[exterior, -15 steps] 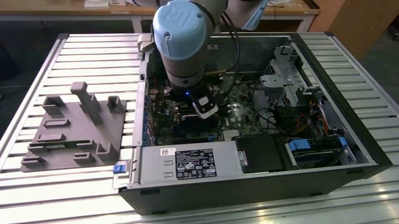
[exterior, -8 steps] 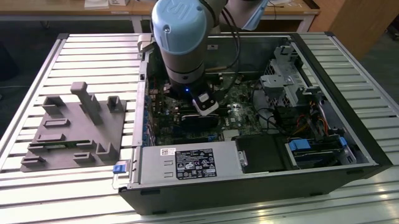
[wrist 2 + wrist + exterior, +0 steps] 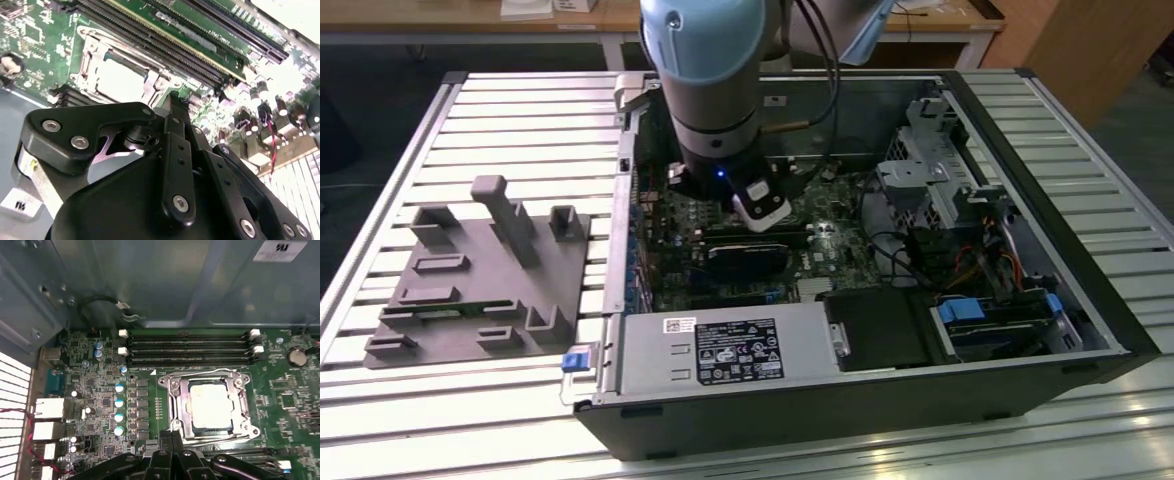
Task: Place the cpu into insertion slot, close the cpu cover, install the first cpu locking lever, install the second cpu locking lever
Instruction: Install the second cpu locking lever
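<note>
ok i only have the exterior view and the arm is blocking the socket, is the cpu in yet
Observer: Yes. In the first wrist view the cpu sits in the insertion slot, its pale metal top facing up.
Operator: and the cover, up or down
Observer: Down. The cpu cover lies flat around the chip, which shows through its window.
Operator: whats the gripper doing
Observer: In both wrist views the gripper is shut with nothing between its fingers, just off the socket's edge, on the side away from the memory slots.
</note>
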Tool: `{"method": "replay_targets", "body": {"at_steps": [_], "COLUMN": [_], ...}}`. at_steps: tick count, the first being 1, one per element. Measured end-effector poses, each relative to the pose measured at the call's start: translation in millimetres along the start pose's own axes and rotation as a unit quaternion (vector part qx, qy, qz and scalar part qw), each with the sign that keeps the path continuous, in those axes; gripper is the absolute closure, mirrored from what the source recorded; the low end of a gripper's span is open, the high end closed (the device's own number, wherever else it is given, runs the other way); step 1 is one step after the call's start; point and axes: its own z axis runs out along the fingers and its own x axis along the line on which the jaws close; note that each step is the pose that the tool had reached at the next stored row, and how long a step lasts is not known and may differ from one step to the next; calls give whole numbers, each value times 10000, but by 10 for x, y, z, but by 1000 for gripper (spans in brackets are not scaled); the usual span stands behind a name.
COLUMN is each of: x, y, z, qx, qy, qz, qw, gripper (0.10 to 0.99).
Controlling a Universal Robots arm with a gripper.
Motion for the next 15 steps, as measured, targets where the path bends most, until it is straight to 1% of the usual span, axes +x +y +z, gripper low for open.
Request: {"method": "replay_targets", "body": {"at_steps": [1,2,3,5,6,9,12,15], "x": [-1,-1,-2,-8,-19,-73,-145,-200], "y": [3,5,6,7,7,9,13,32], "z": [-8,-13,-17,-18,-17,-12,-3,12], "qx": [13,63,148,334,369,379,380,398], "qy": [-1,-5,-10,-26,-31,-37,-41,-46], "qz": [0,-1,-2,7,13,35,44,57], "qw": [10000,10000,9999,9994,9993,9993,9993,9992], "gripper": [980,980,980,980,980,980,980,980]}}
